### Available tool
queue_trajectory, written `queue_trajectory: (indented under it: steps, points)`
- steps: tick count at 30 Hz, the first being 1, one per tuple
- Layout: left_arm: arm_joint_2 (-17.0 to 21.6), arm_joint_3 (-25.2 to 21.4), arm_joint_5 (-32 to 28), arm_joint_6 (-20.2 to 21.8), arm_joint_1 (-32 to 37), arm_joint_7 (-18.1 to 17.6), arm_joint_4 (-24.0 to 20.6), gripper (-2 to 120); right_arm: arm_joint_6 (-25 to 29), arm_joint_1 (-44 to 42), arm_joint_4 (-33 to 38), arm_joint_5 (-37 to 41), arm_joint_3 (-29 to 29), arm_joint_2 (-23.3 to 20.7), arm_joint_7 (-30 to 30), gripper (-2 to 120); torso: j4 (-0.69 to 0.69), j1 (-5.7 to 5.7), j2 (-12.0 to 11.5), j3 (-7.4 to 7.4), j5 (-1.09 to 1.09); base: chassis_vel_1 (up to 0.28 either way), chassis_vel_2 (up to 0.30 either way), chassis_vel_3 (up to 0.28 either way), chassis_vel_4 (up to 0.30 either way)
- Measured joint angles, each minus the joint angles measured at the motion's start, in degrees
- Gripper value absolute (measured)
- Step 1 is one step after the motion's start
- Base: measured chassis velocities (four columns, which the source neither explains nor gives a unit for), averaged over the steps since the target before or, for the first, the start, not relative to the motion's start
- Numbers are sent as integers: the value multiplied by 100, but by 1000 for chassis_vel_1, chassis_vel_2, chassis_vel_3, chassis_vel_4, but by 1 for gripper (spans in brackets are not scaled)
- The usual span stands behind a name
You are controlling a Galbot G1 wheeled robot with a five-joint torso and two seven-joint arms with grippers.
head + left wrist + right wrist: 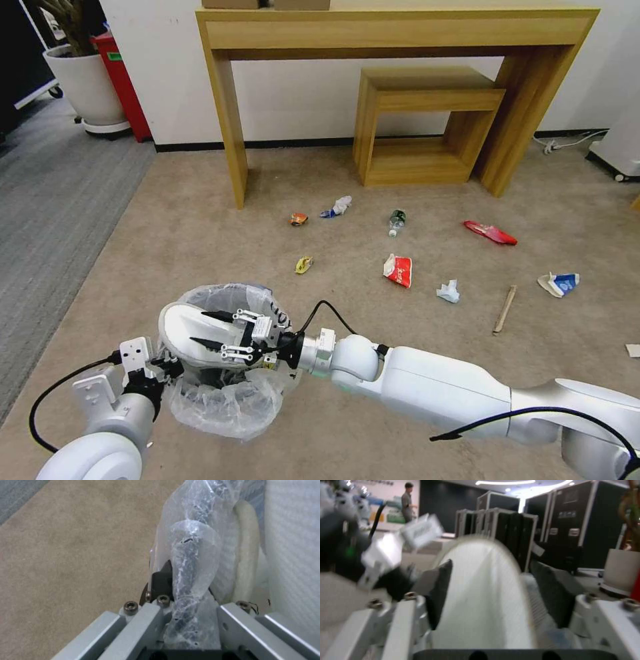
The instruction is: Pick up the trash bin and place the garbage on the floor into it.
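- We count one trash bin (pixel 230 403), lined with a crinkly plastic bag. It sits low and left of centre in the head view, mouth facing up.
- One white slipper (pixel 175 325) lies over the bin's mouth. Its long axis runs roughly left to right in the frame, in line with the right arm.
- Two grippers are at work. The left gripper (pixel 165 369), in the lower left corner, is clamped on the bin's rim, with bag plastic bunched between its fingers.
- The right gripper (pixel 212 328) reaches in from the right with its fingers spread, one on each side of the slipper. In the right wrist view we can see a gap on one side.
- We count nine pieces of loose litter on the tan carpet (pixel 200 220), all in the middle band of the frame:
- an orange wrapper (pixel 298 219), a white-and-blue wad (pixel 337 207) and a small green bottle (pixel 397 220) with its cap toward the bottom of the frame
- a flat red wrapper (pixel 490 232), a yellow wrapper (pixel 303 265) and a red-and-white packet (pixel 398 270)
- a crumpled tissue (pixel 449 291), a blue-and-white carton (pixel 559 284) and a wooden stick (pixel 505 309)
- The stick's long axis leans from lower left to upper right, close to vertical in the frame.
- A white scrap (pixel 633 350) pokes in at the right edge, and we can't tell what it is.
- Around the edges, a wooden table (pixel 400 30) runs across the top, with one smaller wooden bench (pixel 427 100) tucked under it.
- A plant pot (pixel 87 87) stands upper left, and grey carpet (pixel 47 200) runs down the left side.
- The table's left leg stands up and to the left of the orange wrapper and the wad.
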Motion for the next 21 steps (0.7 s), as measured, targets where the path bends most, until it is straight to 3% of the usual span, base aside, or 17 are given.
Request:
queue_trajectory:
  steps: [7,13,20,21]
  points:
    - [31,-54,-14,28,-24,-21,119,1,-297,-223,758,536,652,-339,199,96,0,0,0,0,0,0,0,0,0]
    - [34,-77,-134,229,-45,-100,154,1,-688,-585,1286,963,1480,-673,756,100,0,0,0,0,1,0,0,0,0]
    - [15,-55,-221,424,-119,-155,158,1,-1256,-1244,1835,1374,3053,-1212,1733,100,-1,0,0,0,1,0,0,0,0]
    - [15,-55,-221,424,-119,-155,158,1,-1256,-1244,1835,1374,3053,-1212,1733,100,-1,0,0,0,1,0,0,0,0]
